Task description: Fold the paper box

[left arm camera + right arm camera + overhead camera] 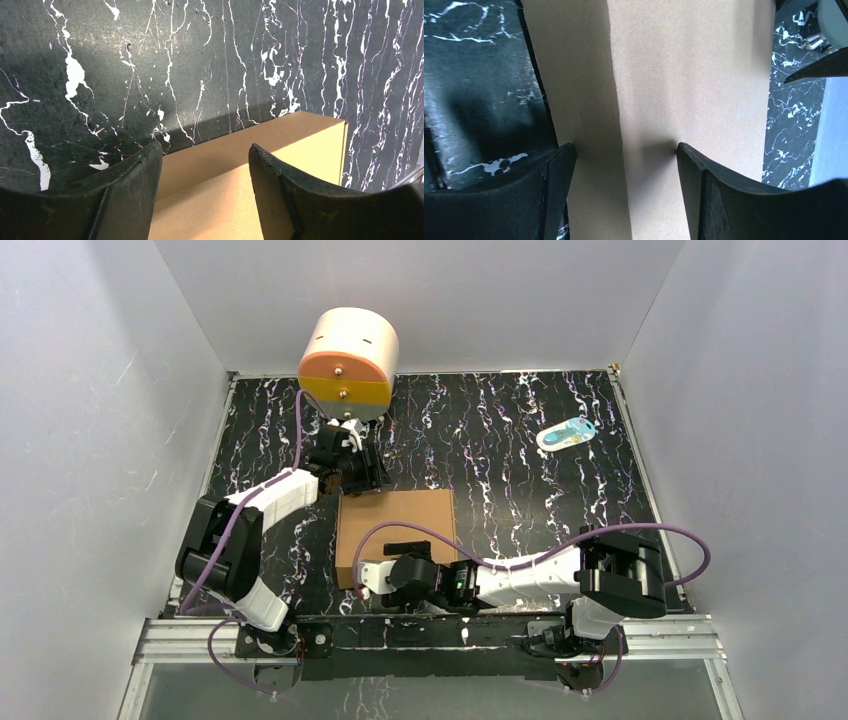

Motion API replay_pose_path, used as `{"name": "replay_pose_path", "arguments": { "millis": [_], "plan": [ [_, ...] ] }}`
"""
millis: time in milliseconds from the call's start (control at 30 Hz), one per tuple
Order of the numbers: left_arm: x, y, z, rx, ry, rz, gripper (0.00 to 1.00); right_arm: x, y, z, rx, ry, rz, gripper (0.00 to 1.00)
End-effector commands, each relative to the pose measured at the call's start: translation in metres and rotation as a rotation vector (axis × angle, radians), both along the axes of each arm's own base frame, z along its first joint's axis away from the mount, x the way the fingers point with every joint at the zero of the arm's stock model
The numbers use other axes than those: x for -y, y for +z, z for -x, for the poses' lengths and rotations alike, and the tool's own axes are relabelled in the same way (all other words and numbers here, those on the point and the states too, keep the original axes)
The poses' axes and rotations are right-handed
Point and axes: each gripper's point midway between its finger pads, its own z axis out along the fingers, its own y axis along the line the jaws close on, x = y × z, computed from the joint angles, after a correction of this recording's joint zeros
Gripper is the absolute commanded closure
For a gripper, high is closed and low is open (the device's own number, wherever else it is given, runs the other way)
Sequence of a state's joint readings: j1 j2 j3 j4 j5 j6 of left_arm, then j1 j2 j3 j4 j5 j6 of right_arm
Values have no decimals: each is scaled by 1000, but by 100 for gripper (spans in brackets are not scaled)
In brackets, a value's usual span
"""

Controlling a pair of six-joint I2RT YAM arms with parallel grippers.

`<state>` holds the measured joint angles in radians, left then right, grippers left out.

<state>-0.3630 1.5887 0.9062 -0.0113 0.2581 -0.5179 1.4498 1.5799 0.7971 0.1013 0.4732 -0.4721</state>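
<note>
- Surface point(520, 470): black with white veining, enclosed by pale walls point(100, 390) on three sides.
- Round cream drum point(352, 335): stands at the far edge, left of centre. An orange drawer point(335, 366) sits above a yellow drawer point(345, 392). Both are pushed in, so their contents are not visible.
- Small blue-and-white object point(565, 434): lies far right, well apart from everything else. It is too small to identify.
- Paper box point(400, 505): plain brown cardboard lying flat near the middle of the surface, close to the arm bases. It shows a flat top panel and no interior.
- Obstructions: the right arm point(520, 575) stretches across the box's near edge and hides its near-right corner. A purple cable point(400, 527) loops over the top panel.
- Left end effector point(205, 152): at the box's far-left corner, between the box and the drum. Its jaws are parted with cardboard showing in the gap, and it grips nothing.
- Right end effector point(626, 147): over the near-left part of the box, above a fold line. Its jaws are spread wide and it holds nothing.
</note>
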Motion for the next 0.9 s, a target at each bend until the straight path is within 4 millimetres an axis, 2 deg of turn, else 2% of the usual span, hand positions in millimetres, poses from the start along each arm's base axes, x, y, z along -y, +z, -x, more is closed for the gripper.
{"name": "replay_pose_path", "arguments": {
  "millis": [0,200,300,367,467,567,633,767,867],
  "plan": [
    [4,-7,27,-97,-52,-3,39,-3,23,-38,122,-92,-82,21],
    [10,-3,18,-88,-70,7,41,-7,36,-58,136,-106,-123,34],
    [8,2,10,-62,-56,-14,39,-11,39,-61,135,-100,-132,32],
    [0,14,1,-22,-20,-51,36,-11,42,-61,118,-107,-142,30],
    [-11,44,-10,66,44,-86,35,-6,51,-60,72,-142,-183,27],
    [-25,70,-15,137,108,-113,30,7,69,-63,9,-240,-262,26],
    [-34,76,-14,147,131,-126,28,20,75,-64,-59,-329,-299,26],
    [-44,71,-14,124,159,-108,26,52,73,-63,-193,-497,-342,26],
    [-40,68,-21,113,149,-87,25,70,69,-63,-295,-609,-379,26]
  ]
}}
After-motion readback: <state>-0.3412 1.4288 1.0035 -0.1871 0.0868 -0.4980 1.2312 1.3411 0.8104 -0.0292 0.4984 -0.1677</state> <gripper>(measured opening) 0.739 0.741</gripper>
